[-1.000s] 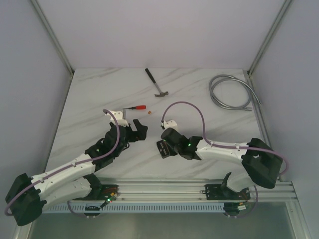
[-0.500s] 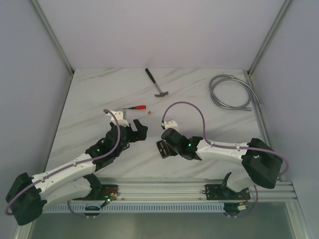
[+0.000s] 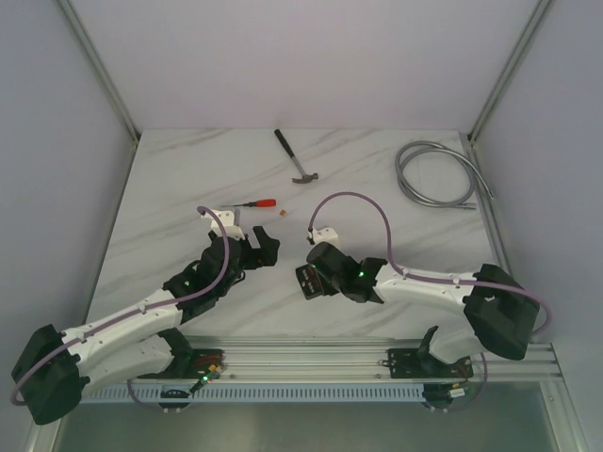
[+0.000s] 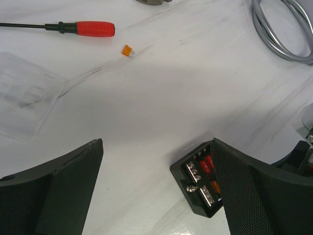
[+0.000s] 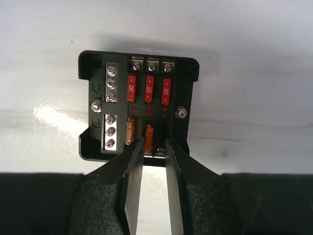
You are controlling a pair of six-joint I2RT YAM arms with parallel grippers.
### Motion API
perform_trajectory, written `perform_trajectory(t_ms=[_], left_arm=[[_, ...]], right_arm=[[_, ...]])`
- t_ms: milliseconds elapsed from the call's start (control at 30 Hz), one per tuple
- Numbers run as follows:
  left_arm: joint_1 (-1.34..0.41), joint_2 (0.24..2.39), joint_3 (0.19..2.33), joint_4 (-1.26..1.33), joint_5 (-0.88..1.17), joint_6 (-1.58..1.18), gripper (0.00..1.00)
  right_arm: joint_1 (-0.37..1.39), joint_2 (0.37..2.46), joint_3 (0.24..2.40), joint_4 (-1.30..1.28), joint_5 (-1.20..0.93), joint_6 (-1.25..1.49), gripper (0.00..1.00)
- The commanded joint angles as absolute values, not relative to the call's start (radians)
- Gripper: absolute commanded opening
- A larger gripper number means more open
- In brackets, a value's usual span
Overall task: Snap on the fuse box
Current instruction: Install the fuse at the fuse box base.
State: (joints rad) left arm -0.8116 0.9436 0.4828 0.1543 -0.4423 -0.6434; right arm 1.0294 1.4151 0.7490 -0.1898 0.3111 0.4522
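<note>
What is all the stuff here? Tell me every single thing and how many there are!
fuse box: 1, black, top open, on the table under the right hand
red fuses: 3, red, in a row inside the fuse box
orange fuses: 2, orange, inside the fuse box, by the right hand's fingertips
screwdriver: 1, red handle, mid table
loose fuse: 1, orange, beside the screwdriver
hammer: 1, dark handle, far middle
hose: 1, grey, coiled, far right
clear cover: 1, see-through, near the left hand
table: 1, white marble
left hand: 1, black, wide open, empty
right hand: 1, black, slightly open
</note>
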Motion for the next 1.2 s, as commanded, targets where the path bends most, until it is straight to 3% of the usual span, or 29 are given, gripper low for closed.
perform_trajectory(t_ms=[0,500,867,1167], left_arm=[[-0.808,0.943,0.491,0.144,-0.443,-0.646,1.00],[-0.809,0.928,0.484,0.144,-0.446,-0.646,1.00],[-0.809,0.920,0.483,0.141,-0.445,-0.644,1.00],[-0.808,0.917,0.481,0.138,-0.447,-0.644,1.00]], right_arm=[[1.024,1.435,0.788,-0.242,0.334,0.488,0.29],[1.023,1.471,0.835,-0.229,0.298,0.463,0.27],[1.023,1.493,0.848,-0.251,0.308,0.469,0.16],[1.016,1.477,0.844,-0.288,0.345,0.476,0.18]])
